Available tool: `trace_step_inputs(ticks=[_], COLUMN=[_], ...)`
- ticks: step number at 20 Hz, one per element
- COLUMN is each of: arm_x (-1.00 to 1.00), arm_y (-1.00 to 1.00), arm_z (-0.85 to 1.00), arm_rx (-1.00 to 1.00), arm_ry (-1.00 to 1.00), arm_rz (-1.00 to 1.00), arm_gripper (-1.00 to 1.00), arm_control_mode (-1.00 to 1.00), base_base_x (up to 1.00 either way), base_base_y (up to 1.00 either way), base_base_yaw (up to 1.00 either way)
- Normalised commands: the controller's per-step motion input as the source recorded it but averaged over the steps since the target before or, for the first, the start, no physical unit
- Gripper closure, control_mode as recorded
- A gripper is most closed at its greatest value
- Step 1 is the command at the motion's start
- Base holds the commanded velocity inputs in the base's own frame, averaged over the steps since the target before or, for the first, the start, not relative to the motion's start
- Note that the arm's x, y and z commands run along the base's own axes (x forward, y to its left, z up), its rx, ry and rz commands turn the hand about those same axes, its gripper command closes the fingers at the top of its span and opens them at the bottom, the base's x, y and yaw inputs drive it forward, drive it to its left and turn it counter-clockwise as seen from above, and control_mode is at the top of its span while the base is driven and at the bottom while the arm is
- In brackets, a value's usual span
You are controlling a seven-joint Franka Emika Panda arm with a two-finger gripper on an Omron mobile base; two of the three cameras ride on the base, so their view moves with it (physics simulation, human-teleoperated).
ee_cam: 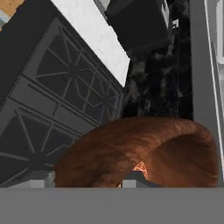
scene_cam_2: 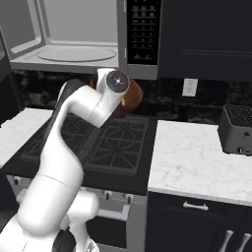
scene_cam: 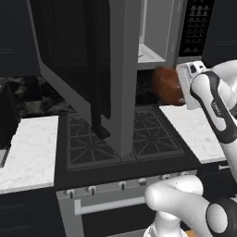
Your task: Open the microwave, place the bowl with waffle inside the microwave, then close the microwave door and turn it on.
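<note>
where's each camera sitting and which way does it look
Left base view: behind the arm on its left, facing the stove and the open microwave door; arm rises at lower right.
Right base view: behind on the right, facing the microwave, counter and toaster; arm at lower left.
Hand view: on the hand, looking along the claw into the bowl, stove beyond.
All three share bowl and stove.

No readable text anywhere, microwave button panel [scene_cam_2: 143, 30] at upper middle of right base view carries pale markings, too blurred to read
</note>
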Motion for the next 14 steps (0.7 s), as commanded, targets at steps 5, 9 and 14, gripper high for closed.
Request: trace_step_inputs(ticks=[5, 9, 14], arm_x=[-0.12, -0.58, -0.23], arm_y=[0.62, 0.54, 0.71], arm_z=[0.76, 0.46, 0.42], arm_rx=[-0.17, -0.16, -0.18], arm_ry=[-0.36, -0.19, -0.36], arm_rz=[0.09, 0.08, 0.06], arm_gripper=[1.00, 1.00, 1.00], arm_control_mode=[-1.00, -1.00, -1.00], base_base_x=[0.00, 0.00, 0.00], base_base_y=[0.00, 0.00, 0.00], base_base_yaw=[0.00, 0.00, 0.00])
